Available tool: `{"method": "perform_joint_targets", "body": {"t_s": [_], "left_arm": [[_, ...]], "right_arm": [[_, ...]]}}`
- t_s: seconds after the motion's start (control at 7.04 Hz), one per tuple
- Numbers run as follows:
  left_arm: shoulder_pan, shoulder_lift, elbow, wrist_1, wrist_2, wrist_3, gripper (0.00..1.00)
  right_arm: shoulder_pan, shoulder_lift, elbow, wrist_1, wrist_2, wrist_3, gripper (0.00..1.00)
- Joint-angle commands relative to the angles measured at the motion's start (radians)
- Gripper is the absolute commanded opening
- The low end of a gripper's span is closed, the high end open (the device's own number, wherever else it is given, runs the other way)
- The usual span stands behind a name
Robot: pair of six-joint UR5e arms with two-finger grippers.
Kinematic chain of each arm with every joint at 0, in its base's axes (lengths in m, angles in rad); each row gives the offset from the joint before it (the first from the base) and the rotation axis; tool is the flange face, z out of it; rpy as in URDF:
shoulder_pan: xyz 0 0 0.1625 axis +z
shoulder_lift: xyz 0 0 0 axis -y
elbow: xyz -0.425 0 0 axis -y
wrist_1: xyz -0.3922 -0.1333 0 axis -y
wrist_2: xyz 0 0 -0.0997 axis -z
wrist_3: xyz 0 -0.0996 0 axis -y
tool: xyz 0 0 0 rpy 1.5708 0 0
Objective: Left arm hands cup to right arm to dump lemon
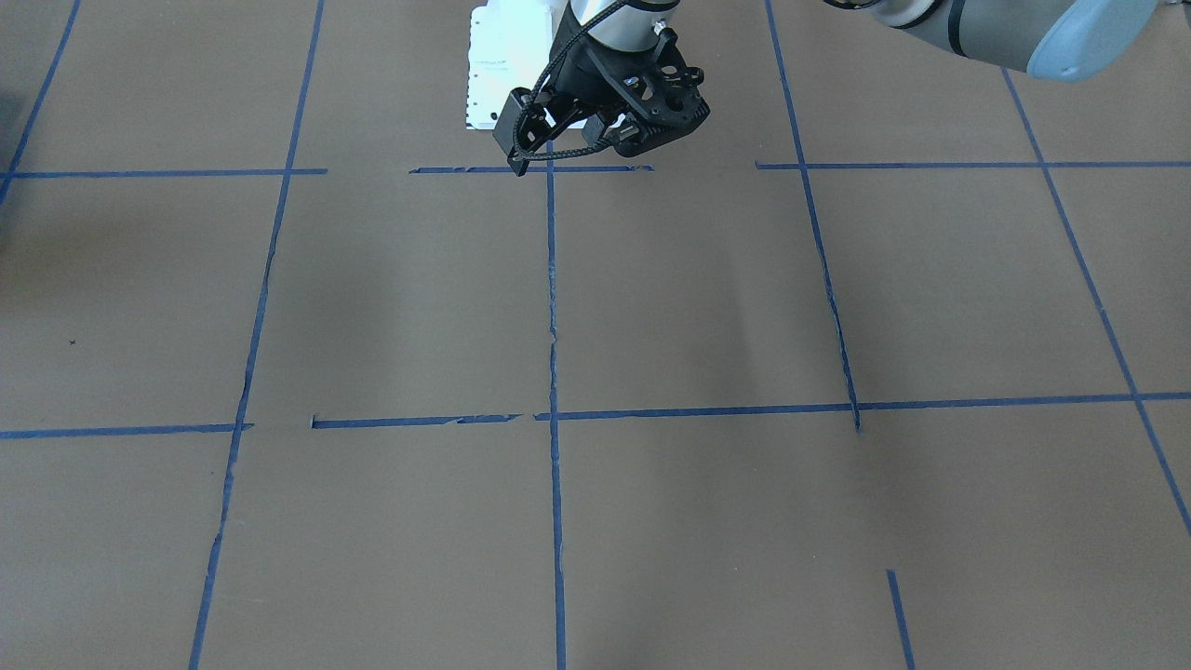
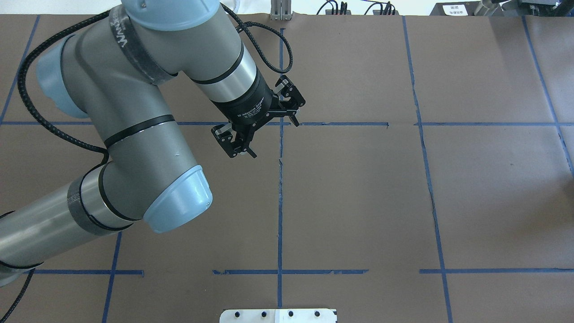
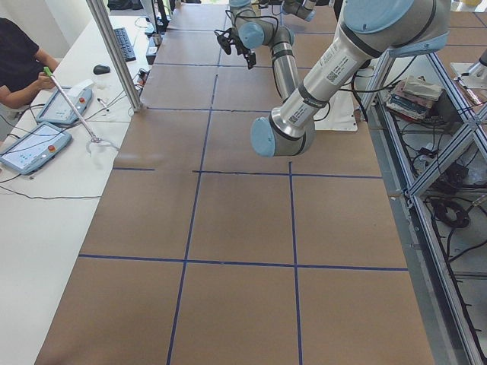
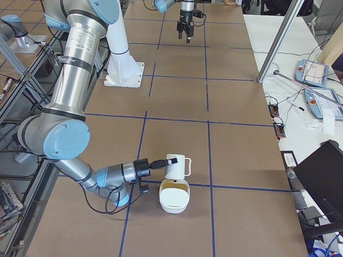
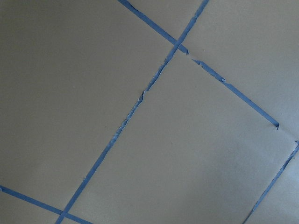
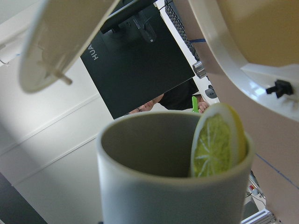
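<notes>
The cup [image 4: 177, 167], a white mug, hangs tipped on its side at the tip of my right gripper [image 4: 159, 164], just above a white bowl [image 4: 174, 208]. That gripper is closed on the cup, though how far apart its fingers are I cannot tell. The right wrist view looks into the cup [image 6: 140, 186] with its grey inside. A yellow-green lemon [image 6: 217, 140] slice leans at the cup's lip, and the bowl [image 6: 219, 46] shows at the upper right. My left gripper [image 2: 272, 137] [image 1: 605, 140] hovers open and empty over a tape crossing far down the table. The left wrist view holds only brown paper and blue tape.
Brown paper with blue tape lines covers the table [image 2: 358, 202]. A white base plate [image 2: 278, 315] lies at the robot's edge. A black monitor [image 4: 321, 171] stands beside the table near the cup. A person [image 3: 15, 61] with tablets and a metal post [image 3: 114, 53] are at the side bench.
</notes>
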Motion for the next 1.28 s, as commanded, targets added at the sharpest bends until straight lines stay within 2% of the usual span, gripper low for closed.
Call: {"method": "perform_joint_targets", "body": {"t_s": [0.0, 0.43, 0.57, 0.85, 1.14], "left_arm": [[-0.004, 0.000, 0.001, -0.001, 0.000, 0.003, 1.00], [-0.004, 0.000, 0.005, -0.003, 0.008, 0.005, 1.00], [-0.003, 0.000, 0.008, -0.004, 0.012, 0.005, 1.00], [-0.003, 0.000, 0.014, -0.006, 0.012, 0.005, 1.00], [-0.003, 0.002, 0.013, -0.004, 0.012, 0.005, 1.00]], "right_arm": [[0.005, -0.016, -0.003, 0.019, 0.002, 0.101, 0.31], [-0.001, 0.001, 0.004, 0.014, 0.005, 0.118, 0.35], [-0.007, 0.008, 0.015, -0.031, 0.011, 0.071, 0.38], [-0.004, 0.025, 0.200, -0.260, 0.008, -0.159, 0.41], [-0.009, 0.053, 0.227, -0.389, 0.006, -0.186, 0.41]]}}
